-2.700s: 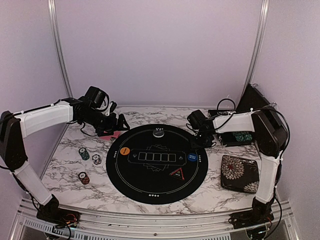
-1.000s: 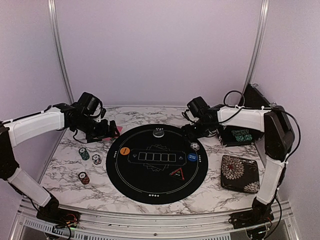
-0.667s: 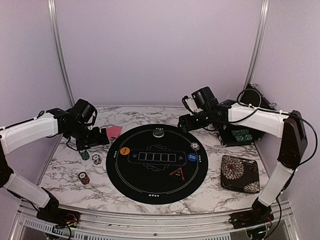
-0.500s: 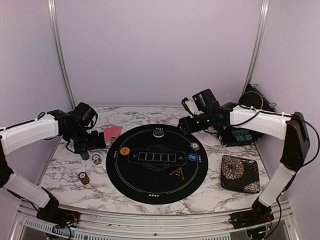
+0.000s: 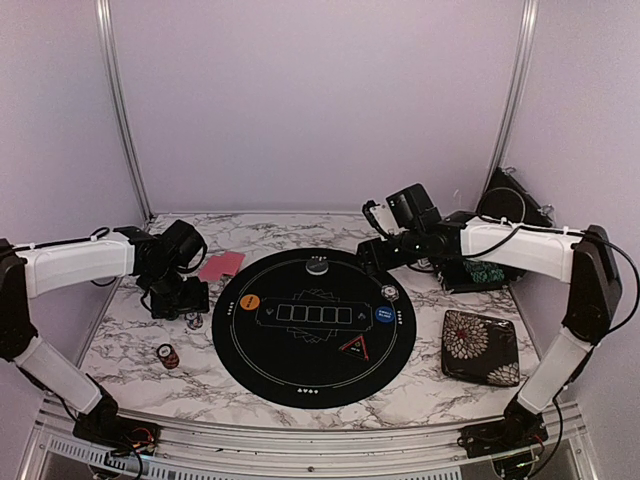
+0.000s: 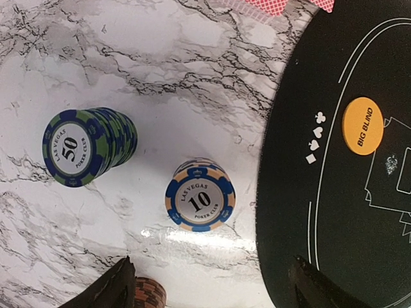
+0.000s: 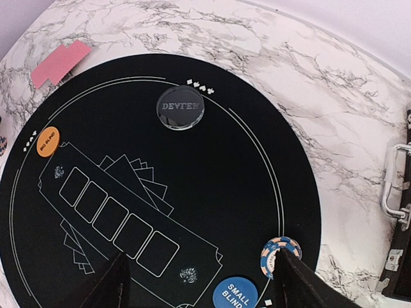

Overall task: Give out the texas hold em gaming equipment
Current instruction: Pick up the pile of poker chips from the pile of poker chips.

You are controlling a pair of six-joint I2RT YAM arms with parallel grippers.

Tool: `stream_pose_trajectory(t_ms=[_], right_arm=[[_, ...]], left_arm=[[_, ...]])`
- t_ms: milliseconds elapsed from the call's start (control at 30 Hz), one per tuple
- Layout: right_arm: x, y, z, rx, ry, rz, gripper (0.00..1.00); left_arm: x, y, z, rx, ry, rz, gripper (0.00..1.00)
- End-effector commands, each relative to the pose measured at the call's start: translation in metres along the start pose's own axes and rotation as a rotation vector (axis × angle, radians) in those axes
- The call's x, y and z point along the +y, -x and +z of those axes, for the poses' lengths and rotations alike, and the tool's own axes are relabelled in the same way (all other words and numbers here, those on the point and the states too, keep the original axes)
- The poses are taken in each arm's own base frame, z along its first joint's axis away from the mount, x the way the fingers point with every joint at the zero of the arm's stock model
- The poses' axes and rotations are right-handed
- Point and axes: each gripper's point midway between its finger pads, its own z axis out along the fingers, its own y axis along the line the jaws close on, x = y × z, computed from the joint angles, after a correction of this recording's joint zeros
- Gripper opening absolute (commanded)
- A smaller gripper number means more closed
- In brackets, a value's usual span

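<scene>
My left gripper hangs open over the marble left of the mat, nothing between its fingers. Below it stand a green-and-blue chip stack marked 50, a blue-and-orange stack marked 10 and a red stack beside the left finger. Pink-backed cards lie at the mat's far left rim. My right gripper is open above the mat. A blue-and-orange chip stack sits by its right finger, near the blue button.
The round black mat carries an orange button, a dark dealer disc and a triangle marker. A floral case lies at the near right. A black case stands at the far right.
My left gripper has left the cards by the mat's rim and moved nearer, over the chip stacks. My right gripper has lifted back off the chip stack on the mat's right side.
</scene>
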Motion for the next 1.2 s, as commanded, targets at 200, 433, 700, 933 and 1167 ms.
stream_pose_trajectory(t_ms=[200,433,700,933,1167], right_arm=[[0.001,0.003,-0.009,-0.030,-0.009,-0.019,0.74],[0.000,0.005,-0.011,-0.038,-0.010,-0.019,0.74],[-0.002,0.004,-0.011,-0.038,-0.013,-0.018,0.74],[-0.003,0.004,-0.013,-0.041,-0.018,-0.017,0.74],[-0.005,0.004,-0.014,-0.040,-0.023,-0.016,0.74]], left_arm=[[0.004,-0.004,0.010,0.039,0.056,0.015,0.84],[0.002,-0.003,0.016,0.051,0.064,0.027,0.83],[0.002,-0.003,0.023,0.061,0.079,0.034,0.77],[0.000,0.000,0.028,0.065,0.090,0.044,0.72],[0.000,0.004,0.033,0.067,0.100,0.052,0.68]])
